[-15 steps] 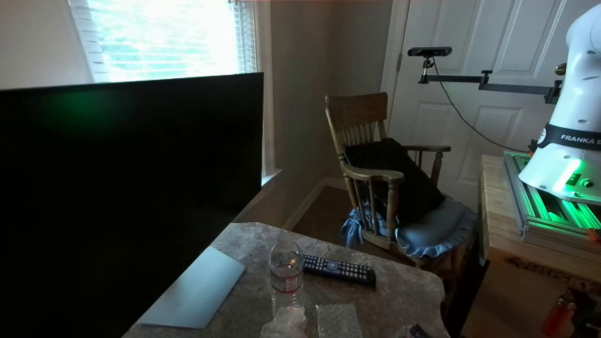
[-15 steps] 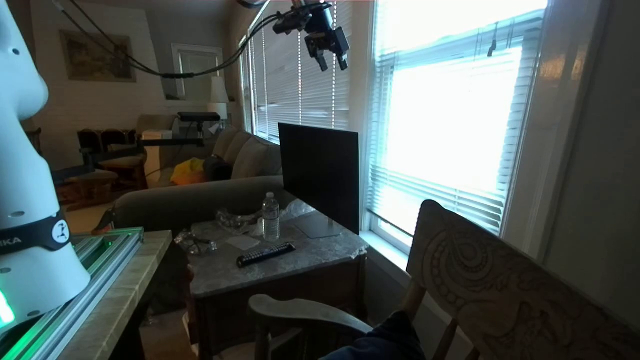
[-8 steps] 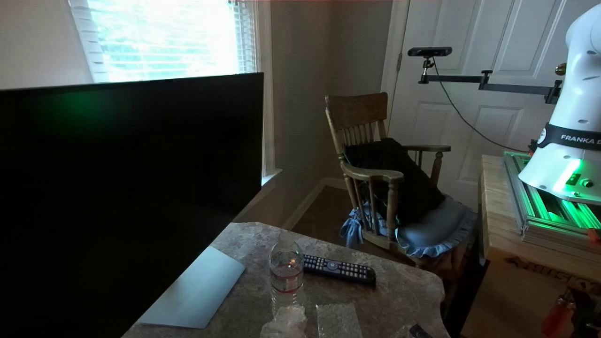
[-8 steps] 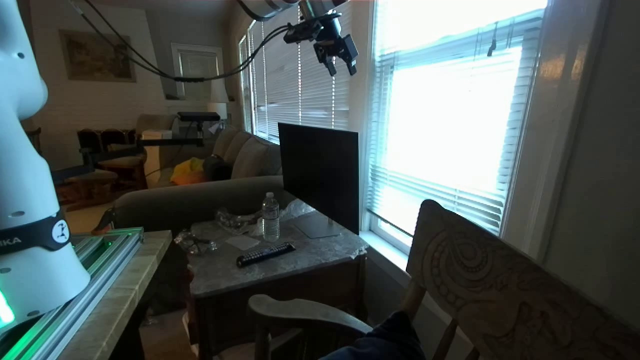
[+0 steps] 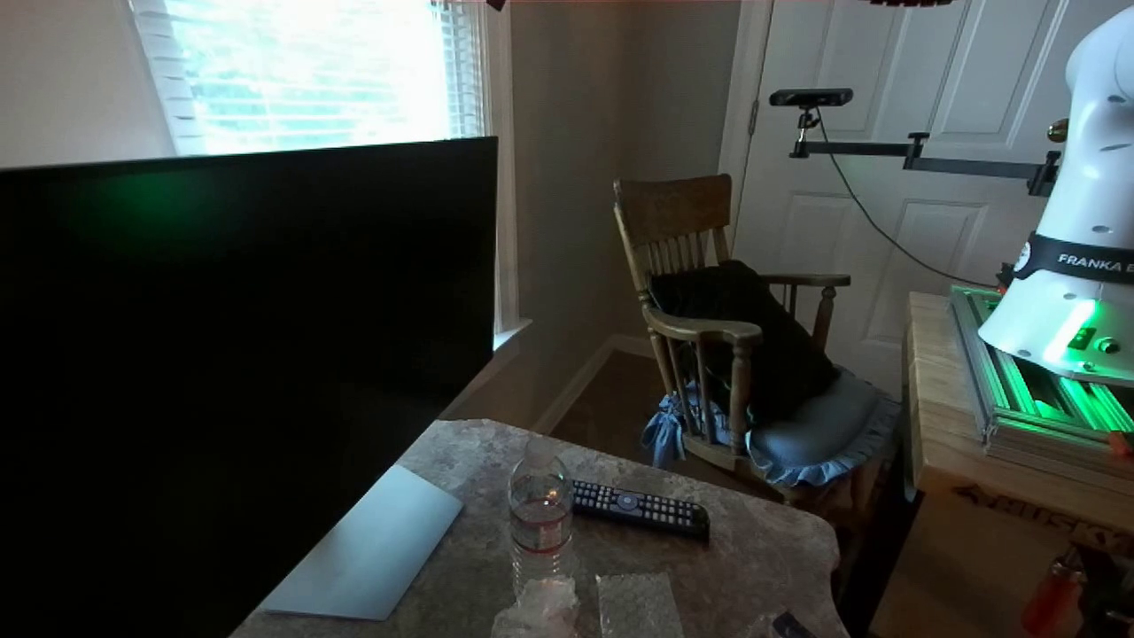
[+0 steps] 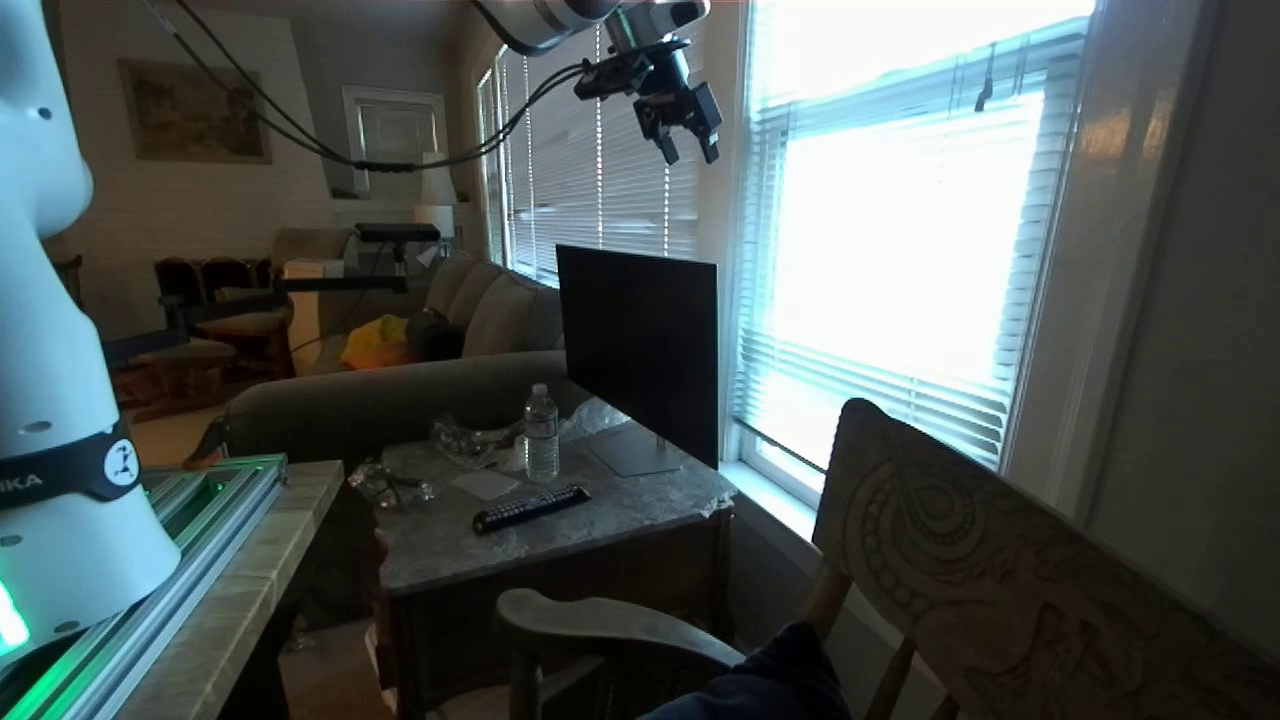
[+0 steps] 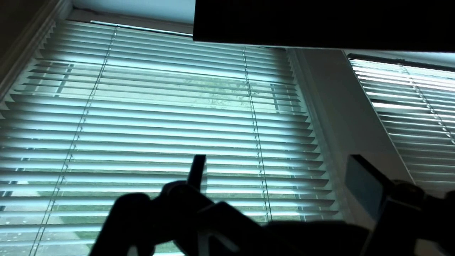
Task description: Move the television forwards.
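In an exterior view we see the gripper (image 6: 690,157) hanging higher than the television (image 6: 640,350), its fingers (image 7: 364,188) spread wide; in the wrist view the blinds (image 7: 199,128) show between them. It holds nothing, and its tips stand apart from the television's top edge.

We find the television upright at the window-side edge of the desk (image 6: 440,545), on a flat base plate (image 6: 632,450) near the corner where that edge meets the chair-side one. One end of the panel lies close to this corner, beside the window sill (image 6: 770,498); whether it overhangs the desk we cannot tell. Past the chair-side edge stands a wooden chair (image 6: 940,535).

From the plate toward the edge nearest the robot's base (image 6: 90,560), we have a strip of bare desktop, then an upright water bottle (image 6: 541,440), near the plate but not touching it. A remote control (image 6: 530,509) lies between the bottle and the chair-side edge, with bare surface around it. Crumpled clear plastic (image 6: 460,438) lies toward the edge by the couch (image 6: 420,395).

In both exterior views we see the screen's face, turned across the desk toward the robot's base, its long axis level and running roughly along the window-side edge.
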Motion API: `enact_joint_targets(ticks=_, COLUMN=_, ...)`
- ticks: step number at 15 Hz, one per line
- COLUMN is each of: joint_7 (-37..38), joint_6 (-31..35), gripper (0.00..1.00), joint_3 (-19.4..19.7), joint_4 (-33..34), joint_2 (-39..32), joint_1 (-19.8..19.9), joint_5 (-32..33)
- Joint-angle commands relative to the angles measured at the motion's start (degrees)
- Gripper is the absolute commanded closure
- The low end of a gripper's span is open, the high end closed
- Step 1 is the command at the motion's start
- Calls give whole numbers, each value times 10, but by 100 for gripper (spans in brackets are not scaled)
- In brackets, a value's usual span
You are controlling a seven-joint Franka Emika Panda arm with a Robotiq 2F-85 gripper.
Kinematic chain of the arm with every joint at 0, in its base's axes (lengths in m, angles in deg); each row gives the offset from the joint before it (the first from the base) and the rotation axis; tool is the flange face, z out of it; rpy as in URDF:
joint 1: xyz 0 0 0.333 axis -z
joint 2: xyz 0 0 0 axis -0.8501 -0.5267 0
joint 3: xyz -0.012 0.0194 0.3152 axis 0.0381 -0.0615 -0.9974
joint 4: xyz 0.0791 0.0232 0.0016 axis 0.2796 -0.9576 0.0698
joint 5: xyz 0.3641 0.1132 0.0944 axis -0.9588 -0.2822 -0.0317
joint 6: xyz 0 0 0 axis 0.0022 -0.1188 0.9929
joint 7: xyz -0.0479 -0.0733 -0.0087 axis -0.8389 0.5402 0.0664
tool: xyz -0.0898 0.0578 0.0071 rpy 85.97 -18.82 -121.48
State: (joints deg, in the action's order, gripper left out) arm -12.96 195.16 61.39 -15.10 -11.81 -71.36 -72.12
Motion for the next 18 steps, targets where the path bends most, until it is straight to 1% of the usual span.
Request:
enact_joint_targets(ticks=1, joint_7=35, joint_6=-24, gripper=0, joint_3=11, joint_4=37, joint_2=-32, joint_1=-24, joint_5=44)
enact_joint_targets(ticks=3, joint_7=46, joint_6=-27, gripper=0, joint_3=15, joint_4=42, joint_2=-40, joint_1=-33, joint_5=56)
enact_joint_targets(ticks=4, joint_7=55, joint_6=-20, gripper=12, joint_3=19, joint_4=44, joint_2=-45, joint_1=-38, joint_5=67)
enact_joint_targets(ticks=5, joint_7=60, joint_6=-20, gripper=26, joint_3=21, joint_4=46, joint_2=-51, joint_1=-42, joint_5=73)
enact_joint_targets(ticks=10, joint_7=75, joint_6=-24, gripper=62, joint_3=34, joint_4=66, joint_2=-78, joint_1=-59, joint_5=93)
enact_joint_targets(ticks=11, joint_7=77, joint_6=-25, gripper=70, joint_3=38, joint_4=70, joint_2=-83, joint_1=-62, joint_5=96)
enact_joint_targets(ticks=15, joint_7=88, joint_6=-41, gripper=97, joint_3=54, joint_4=85, joint_2=-104, joint_1=-74, joint_5=109)
enact_joint_targets(ticks=16, joint_7=92, joint_6=-47, gripper=100, joint_3=57, joint_4=89, joint_2=-109, joint_1=-76, joint_5=110)
enact_joint_targets(ticks=18, joint_7=95, joint_6=-52, gripper=100, joint_3=63, joint_4=94, joint_2=-116, joint_1=-81, joint_5=112)
